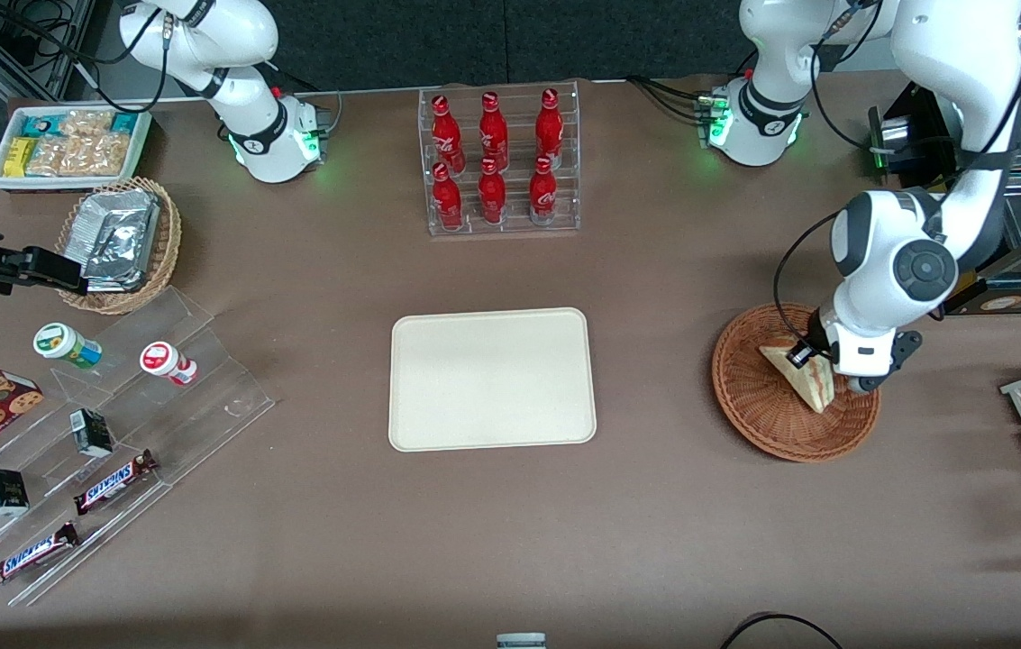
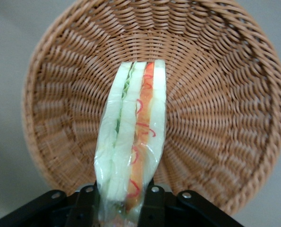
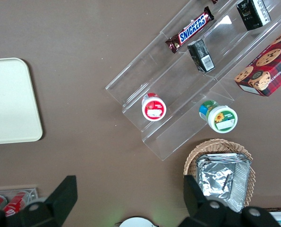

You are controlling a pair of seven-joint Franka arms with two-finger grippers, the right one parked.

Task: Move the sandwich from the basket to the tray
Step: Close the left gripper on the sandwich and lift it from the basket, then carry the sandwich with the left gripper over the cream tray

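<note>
1. Gripper (image 2: 120, 201) of the working arm, above the basket (image 1: 749, 401), pinches the sandwich (image 2: 133, 142) between both fingers.
2. Tray (image 1: 492, 379) sits mid-table.
3. Chocolate bars (image 1: 113, 482) read "SNICKERS".

Left gripper (image 2: 123, 204) low, fingers (image 2: 154, 205) pinching the sandwich.

The left arm (image 1: 916, 225) has glossy white rounded shells, grey joint discs, black cables and a green-lit base; its pincer (image 2: 123, 208) has black fingers with silver screws.
</note>
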